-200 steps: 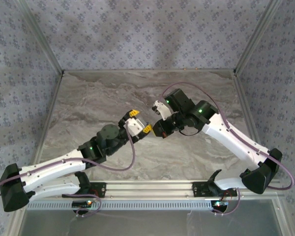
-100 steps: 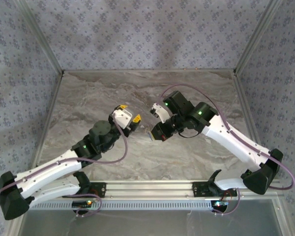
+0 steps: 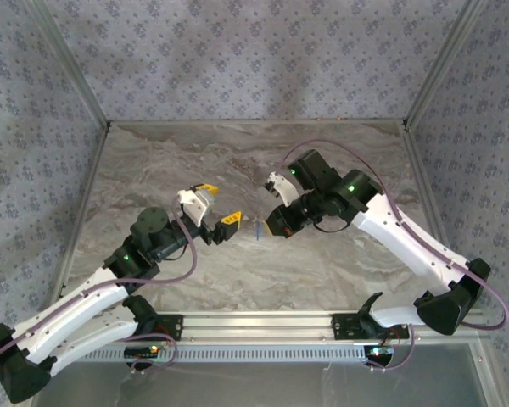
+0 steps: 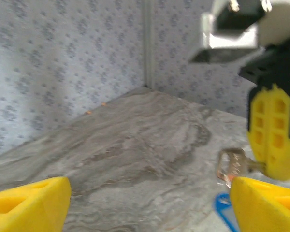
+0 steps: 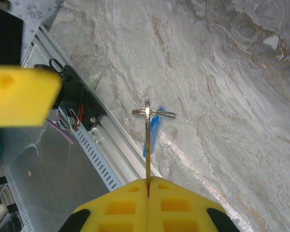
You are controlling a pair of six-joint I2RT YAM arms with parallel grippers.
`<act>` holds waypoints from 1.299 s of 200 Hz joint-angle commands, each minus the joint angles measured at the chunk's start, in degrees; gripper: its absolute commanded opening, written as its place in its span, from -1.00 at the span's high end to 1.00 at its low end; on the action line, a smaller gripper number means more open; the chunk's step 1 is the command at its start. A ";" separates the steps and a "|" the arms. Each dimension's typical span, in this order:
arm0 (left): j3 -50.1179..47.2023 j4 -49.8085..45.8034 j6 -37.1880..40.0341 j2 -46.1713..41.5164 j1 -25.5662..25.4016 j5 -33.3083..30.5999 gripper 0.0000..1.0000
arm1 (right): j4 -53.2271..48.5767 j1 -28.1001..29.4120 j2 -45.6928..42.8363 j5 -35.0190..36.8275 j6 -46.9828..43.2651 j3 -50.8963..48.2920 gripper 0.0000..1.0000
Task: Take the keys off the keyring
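Observation:
My right gripper (image 5: 148, 182) is shut on a thin brass key (image 5: 147, 145), seen edge-on. The key's far end sits on the metal keyring (image 5: 153, 113), and a bright-blue piece (image 5: 152, 131) hangs from that ring above the table. In the top view the keys show as a tiny blue bunch (image 3: 260, 229) just left of the right gripper (image 3: 273, 225). My left gripper (image 3: 218, 203) stands open a short way left of the bunch, with nothing between its fingers. In the left wrist view the left gripper (image 4: 147, 208) has the key (image 4: 233, 164) and blue piece (image 4: 224, 210) by its right fingertip (image 4: 266, 203).
The grey marbled table (image 3: 237, 161) is walled by patterned panels with metal corner posts (image 4: 147, 43). An aluminium rail (image 3: 263, 322) runs along the near edge by the arm bases. The left gripper's yellow pad (image 5: 19, 94) shows in the right wrist view.
The left gripper drew back to the left, away from the right gripper, and opened wider. The right gripper stayed shut and nearly still, the blue bunch now hanging free beside it.

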 commanded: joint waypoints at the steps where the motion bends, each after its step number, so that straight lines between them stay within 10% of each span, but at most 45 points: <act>1: -0.02 4.46 -3.32 1.60 1.26 12.27 -0.73 | -2.11 -0.53 0.27 -1.80 -1.90 2.97 1.00; 120: 16.18 9.49 -29.26 18.70 13.05 45.80 -0.46 | 7.97 -3.90 -4.07 -8.98 -3.00 -0.46 1.00; 260: 21.79 -0.84 -23.59 21.84 10.67 47.03 0.05 | 11.79 -5.10 -5.07 -10.72 -1.80 -2.51 1.00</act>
